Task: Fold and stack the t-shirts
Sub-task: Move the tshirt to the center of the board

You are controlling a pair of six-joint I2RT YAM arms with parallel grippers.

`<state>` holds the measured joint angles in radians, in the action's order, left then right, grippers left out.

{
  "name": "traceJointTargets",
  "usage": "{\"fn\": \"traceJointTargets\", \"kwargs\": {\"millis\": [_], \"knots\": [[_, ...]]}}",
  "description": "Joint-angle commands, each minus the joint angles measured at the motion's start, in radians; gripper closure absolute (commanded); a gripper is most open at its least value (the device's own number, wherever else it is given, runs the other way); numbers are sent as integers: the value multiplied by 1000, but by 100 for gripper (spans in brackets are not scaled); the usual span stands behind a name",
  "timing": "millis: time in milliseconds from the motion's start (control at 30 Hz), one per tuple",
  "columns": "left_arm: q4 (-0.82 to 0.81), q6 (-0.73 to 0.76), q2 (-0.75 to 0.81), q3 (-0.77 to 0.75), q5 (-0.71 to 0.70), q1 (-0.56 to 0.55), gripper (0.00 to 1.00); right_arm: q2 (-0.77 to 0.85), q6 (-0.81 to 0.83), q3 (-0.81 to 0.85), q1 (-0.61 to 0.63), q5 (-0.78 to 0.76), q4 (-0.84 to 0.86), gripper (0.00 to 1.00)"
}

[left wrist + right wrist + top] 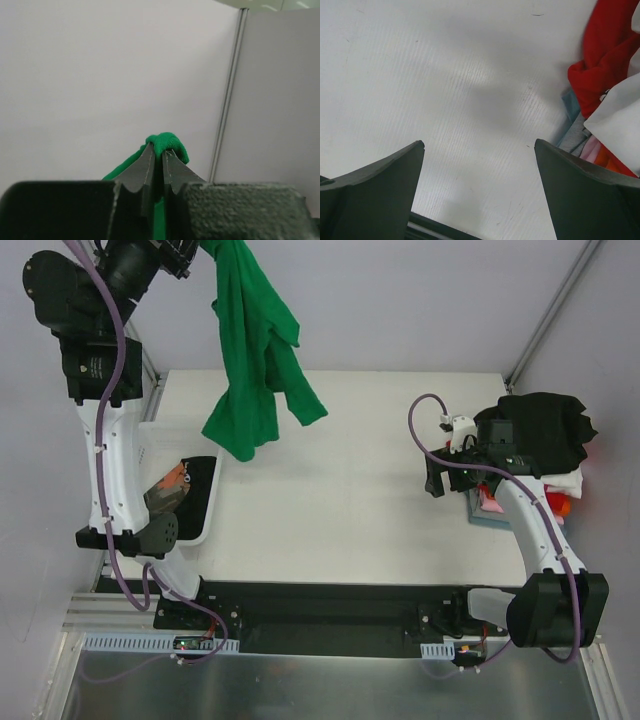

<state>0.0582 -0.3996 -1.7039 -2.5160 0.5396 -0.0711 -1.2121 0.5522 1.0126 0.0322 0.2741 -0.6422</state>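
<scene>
1. Left gripper (pixel 161 151) is pinching a bunched fold of the green t-shirt (pixel 255 350), its jaws pressed together on the cloth, with green showing above and below the tips.
2. That arm is reaching high over the far left corner, and the green t-shirt is hanging from it in a long crumpled drape, one sleeve sticking out to the right.
3. Its lowest hem is showing just beside the far right corner of the white basket (pixel 150 445). Whether it is touching the table (pixel 350 510) cannot be told from above.
4. Right gripper (pixel 479 145) is hovering with its jaws spread wide and nothing between them, bare tabletop lying under the gap.
5. It is sitting just left of the stack (pixel 565 480) of shirts near the table's right edge, where a black t-shirt (pixel 545 425) is lying on top with white, red and pink layers peeking out below.
6. In the right wrist view, red cloth (pixel 605 55) and white cloth (pixel 615 120) are crowding the right finger's side, while the left side is showing open surface.
7. A printed black t-shirt (pixel 185 485) is lying inside the basket, which is sitting along the table's left edge.
8. Between basket and stack, a broad stretch of table is lying bare, running from the far edge to the dark rail (pixel 330 605) at the near edge.
</scene>
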Motion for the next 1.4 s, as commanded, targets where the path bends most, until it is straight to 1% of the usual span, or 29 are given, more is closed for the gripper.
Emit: {"fn": "traceJointTargets", "kwargs": {"millis": [0, 33, 67, 133, 167, 233, 333, 367, 467, 700, 767, 800, 833, 900, 933, 967, 1067, 1100, 1133, 1200, 1233, 1300, 1367], "knots": [[-218, -180, 49, 15, 6, -4, 100, -1, 8, 38, -2, 30, -7, 3], [-281, -217, 55, 40, 14, -4, 100, -6, 8, 38, -3, 30, -10, 3], [-316, -298, 55, 86, 25, -6, 100, -9, 11, 37, -5, 30, -8, 4], [-375, -363, 41, 108, 68, -16, 100, -17, 11, 43, -3, 30, -13, 3], [-376, -378, 33, 112, 80, -31, 100, -18, 11, 43, -3, 30, -13, 3], [-373, -364, 26, 137, 105, -51, 100, -18, 12, 41, -3, 30, -13, 3], [-339, -302, 10, 195, 128, -81, 100, -15, 11, 40, -2, 33, -13, 4], [-304, -250, 6, 210, 129, -96, 100, -17, 9, 40, -3, 33, -13, 4], [-268, -173, -3, 262, 122, -108, 100, -18, 11, 40, -3, 33, -11, 3], [-190, -81, -31, 316, 111, -153, 100, -24, 11, 40, -3, 36, -13, 3], [-163, -18, -31, 325, 86, -176, 100, -26, 12, 40, -2, 36, -13, 3], [-118, 10, -34, 322, 74, -200, 100, -26, 12, 41, -2, 34, -13, 4], [-98, 72, -34, 316, 63, -213, 100, -26, 12, 41, -2, 36, -13, 4], [-26, 142, -33, 315, 16, -242, 100, -24, 12, 41, -2, 36, -14, 3], [-6, 204, -33, 319, 1, -263, 100, -21, 12, 41, -2, 36, -14, 4], [11, 235, -31, 322, -16, -274, 100, -23, 12, 41, 0, 39, -14, 4], [93, 361, -39, 321, -111, -308, 100, -23, 12, 40, -2, 42, -14, 3], [112, 390, -40, 319, -168, -315, 100, -23, 12, 41, -2, 43, -14, 4], [132, 485, -40, 330, -194, -329, 100, -23, 12, 41, -2, 46, -14, 3], [135, 563, -25, 358, -236, -364, 100, -23, 12, 41, -2, 45, -14, 3], [134, 626, -20, 385, -257, -375, 100, -24, 14, 41, -2, 45, -17, 3], [135, 662, -8, 404, -254, -397, 100, -26, 14, 41, 0, 45, -16, 3], [138, 671, -7, 388, -247, -406, 100, -30, 15, 41, -2, 43, -16, 4]]}}
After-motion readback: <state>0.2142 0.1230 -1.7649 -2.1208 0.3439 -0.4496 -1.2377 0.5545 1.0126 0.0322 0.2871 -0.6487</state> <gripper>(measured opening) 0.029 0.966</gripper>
